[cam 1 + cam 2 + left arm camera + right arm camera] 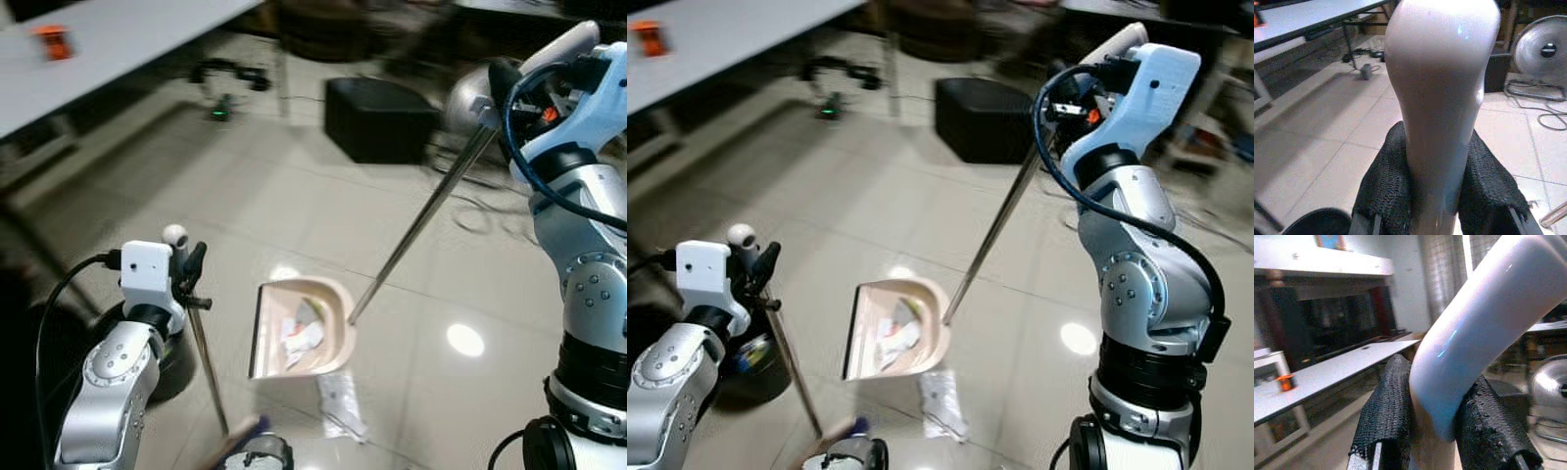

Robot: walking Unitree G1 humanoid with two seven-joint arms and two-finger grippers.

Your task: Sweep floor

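Beige dustpan (302,328) is sitting on the tiled floor (294,206), holding paper scraps (302,338).
Right gripper (1435,421) is pinching the dustpan handle (1484,323); left gripper (1437,191) is pinching the broom handle (1440,83).

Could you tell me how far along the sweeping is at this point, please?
Partly done: some white paper scraps already lie in the beige dustpan. In hand: the right tool is shut on the dustpan handle and the left tool is shut on the broom handle. Left: one crumpled scrap lies on the floor beside the pan.
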